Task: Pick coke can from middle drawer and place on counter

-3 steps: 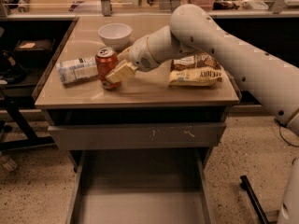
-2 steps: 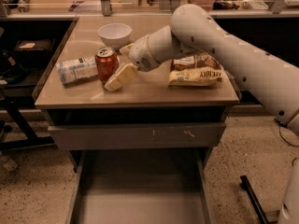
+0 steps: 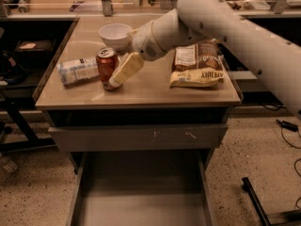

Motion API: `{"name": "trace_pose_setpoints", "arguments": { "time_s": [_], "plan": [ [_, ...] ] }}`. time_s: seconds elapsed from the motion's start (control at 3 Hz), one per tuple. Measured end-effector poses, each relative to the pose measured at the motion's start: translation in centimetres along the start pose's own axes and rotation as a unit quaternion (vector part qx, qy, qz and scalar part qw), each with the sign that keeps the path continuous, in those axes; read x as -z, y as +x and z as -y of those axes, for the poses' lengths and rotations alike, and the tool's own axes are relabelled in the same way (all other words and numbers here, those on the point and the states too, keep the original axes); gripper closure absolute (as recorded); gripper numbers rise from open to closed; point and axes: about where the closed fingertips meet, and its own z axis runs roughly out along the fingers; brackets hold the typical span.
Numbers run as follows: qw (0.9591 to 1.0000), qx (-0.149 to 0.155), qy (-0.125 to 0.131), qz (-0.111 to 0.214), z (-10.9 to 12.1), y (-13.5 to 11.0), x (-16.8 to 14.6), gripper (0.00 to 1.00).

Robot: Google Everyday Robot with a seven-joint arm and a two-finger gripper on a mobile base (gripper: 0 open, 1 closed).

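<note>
The red coke can [image 3: 106, 66] stands upright on the beige counter [image 3: 141, 91], left of centre near the front edge. My gripper [image 3: 117, 77] is at the can's right side, with one cream finger [image 3: 126, 68] slanting down along it and its tip near the can's base. The other finger is beside the white bowl's right edge. The gripper looks open, with the can resting on the counter. The middle drawer [image 3: 141, 206] is pulled out below, and its grey floor is bare.
A clear bottle with a white label [image 3: 77, 70] lies just left of the can. A white bowl [image 3: 115, 32] stands behind it. Snack bags [image 3: 197, 66] lie at the right. The scratched drawer front [image 3: 141, 136] is shut. Dark shelving [image 3: 19, 55] stands at the left.
The slanting finger has shifted slightly right, away from the can. The can has stayed in place on the counter.
</note>
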Motion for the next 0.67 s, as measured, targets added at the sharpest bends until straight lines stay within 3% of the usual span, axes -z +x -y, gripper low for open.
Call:
{"name": "trace_pose_setpoints", "arguments": {
  "time_s": [0.33,0.67],
  "plan": [
    [0.995,0.036,0.081,-0.046,0.9,-5.5,9.2,0.0],
    [0.9919,0.053,0.104,-0.05,0.4,-7.9,12.0,0.0]
  ]
}}
